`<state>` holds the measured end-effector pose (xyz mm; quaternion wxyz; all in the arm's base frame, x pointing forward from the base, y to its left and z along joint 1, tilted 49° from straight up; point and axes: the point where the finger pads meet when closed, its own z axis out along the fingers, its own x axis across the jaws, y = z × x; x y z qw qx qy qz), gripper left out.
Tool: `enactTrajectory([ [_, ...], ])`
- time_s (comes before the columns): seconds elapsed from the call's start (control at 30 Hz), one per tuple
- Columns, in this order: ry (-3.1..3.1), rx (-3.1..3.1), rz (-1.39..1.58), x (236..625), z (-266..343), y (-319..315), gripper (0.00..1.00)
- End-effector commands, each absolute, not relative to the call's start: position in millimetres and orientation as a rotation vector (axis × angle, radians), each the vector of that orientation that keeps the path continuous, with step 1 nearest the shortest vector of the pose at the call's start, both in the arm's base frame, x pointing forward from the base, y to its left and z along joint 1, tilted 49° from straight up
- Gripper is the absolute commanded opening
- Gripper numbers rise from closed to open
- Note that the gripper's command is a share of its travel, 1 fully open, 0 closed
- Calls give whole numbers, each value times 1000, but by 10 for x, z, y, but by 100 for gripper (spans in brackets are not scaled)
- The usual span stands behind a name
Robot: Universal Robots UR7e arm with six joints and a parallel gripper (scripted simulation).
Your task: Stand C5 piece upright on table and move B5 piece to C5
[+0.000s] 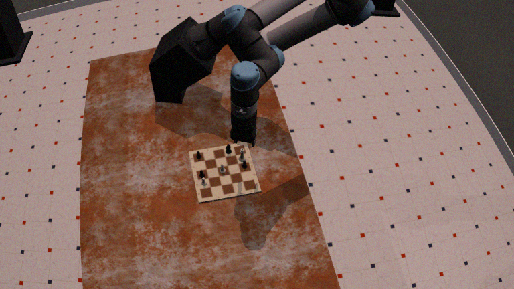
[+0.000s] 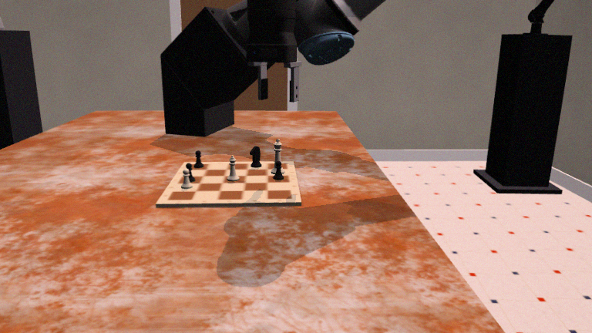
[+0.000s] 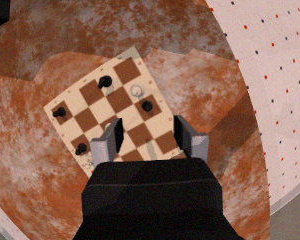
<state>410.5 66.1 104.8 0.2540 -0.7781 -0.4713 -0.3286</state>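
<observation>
top view
- gripper (image 1: 243, 141): pointing down, hanging over the far right edge of the board (image 1: 210, 196), centre of frame; fingers apart, nothing between them
- gripper's shadow (image 1: 239, 187): grey, on the board close to its near right edge
- standing pieces: black knight (image 1: 227, 148) and tall white piece (image 1: 241, 153) at the far edge, five more smaller ones spread over the far and left squares
- square labels: too small to read, cannot tell which piece is on B5
- table (image 1: 132, 213): rust-orange mottled top, board sits mid-frame on it

exterior view
- gripper (image 2: 278, 89): well above the board, upper centre of frame, both fingers (image 2: 262, 86) vertical and wide apart, empty
- gripper's shadow (image 2: 254, 196): at the front edge of the board, right of middle
- tall white piece (image 2: 277, 155): upright, far right of the board, below the gripper, well apart from it
- black knight (image 2: 255, 156): upright, just left of the tall white piece

wrist view
- gripper (image 3: 149, 143): fingers spread, seen left and right of frame centre, nothing held
- board (image 3: 70, 96): tilted, left of centre
- gripper's shadow (image 3: 152, 152): streak low on the board, between the two fingers in the picture, far below them
</observation>
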Motion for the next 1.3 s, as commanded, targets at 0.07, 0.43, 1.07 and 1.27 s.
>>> enactTrajectory([
  [0.07,-1283,-2114,-894,4107,1049,658,100],
  [0.43,-1339,-2091,-915,4099,1036,660,100],
  [1.07,-1685,-1920,-1033,4060,952,666,100],
  [1.27,-1815,-1840,-1075,4051,920,666,100],
])
